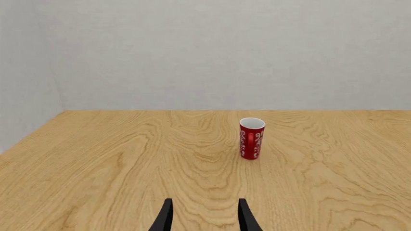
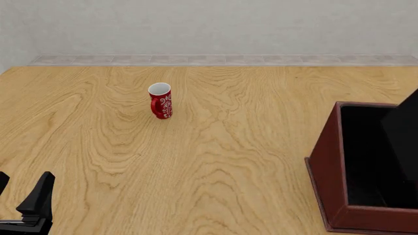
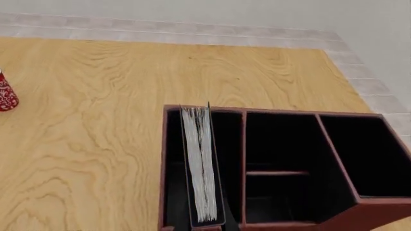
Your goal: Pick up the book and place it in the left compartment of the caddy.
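The black book (image 3: 200, 163) is held on edge above the left compartment (image 3: 173, 183) of the reddish-brown caddy (image 3: 282, 111), with its white page edges facing the right wrist camera. From the front, the book (image 2: 400, 127) is a dark slab that tilts and rises above the caddy (image 2: 326, 161) rim. The book's near end reaches the lower edge of the right wrist view, where my right gripper grips it; no finger shows clearly. My left gripper (image 2: 23, 188) rests open and holds nothing at the table's near left corner, its fingertips (image 1: 165, 216) spread apart.
A red-and-white patterned mug (image 2: 160, 101) stands upright on the wooden table, left of centre and far from the caddy. It shows ahead of the left gripper (image 1: 205, 216) as the mug (image 1: 251, 138). The caddy has two more black compartments beside the left one.
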Action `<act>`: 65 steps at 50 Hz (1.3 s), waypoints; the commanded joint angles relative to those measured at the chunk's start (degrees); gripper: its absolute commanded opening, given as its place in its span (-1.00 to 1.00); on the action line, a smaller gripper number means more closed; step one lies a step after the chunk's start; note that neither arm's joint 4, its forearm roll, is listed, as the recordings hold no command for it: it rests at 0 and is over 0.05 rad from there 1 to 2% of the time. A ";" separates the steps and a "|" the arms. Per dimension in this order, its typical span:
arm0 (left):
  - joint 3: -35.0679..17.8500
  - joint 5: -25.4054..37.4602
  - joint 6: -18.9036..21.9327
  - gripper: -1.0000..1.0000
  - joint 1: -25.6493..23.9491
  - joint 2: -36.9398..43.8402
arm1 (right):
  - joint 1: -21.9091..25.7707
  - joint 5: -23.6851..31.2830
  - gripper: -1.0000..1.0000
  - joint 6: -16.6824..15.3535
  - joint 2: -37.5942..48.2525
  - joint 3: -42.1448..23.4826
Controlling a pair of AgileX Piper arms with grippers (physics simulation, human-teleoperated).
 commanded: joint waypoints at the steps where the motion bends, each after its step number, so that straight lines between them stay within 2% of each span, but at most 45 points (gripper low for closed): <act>1: 0.00 0.00 0.00 1.00 0.01 -0.01 | -1.51 -2.43 -1.00 1.38 -0.35 3.34; 21: 0.00 0.00 -0.01 1.00 -0.01 0.00 | -4.21 -8.97 -1.00 4.89 0.93 8.20; 42: 0.00 0.00 0.00 1.00 -0.01 0.00 | -3.80 -14.77 -1.00 5.54 2.07 17.02; 65: 0.00 0.00 -0.01 1.00 0.00 0.00 | -4.18 -20.83 -1.00 5.61 3.89 23.12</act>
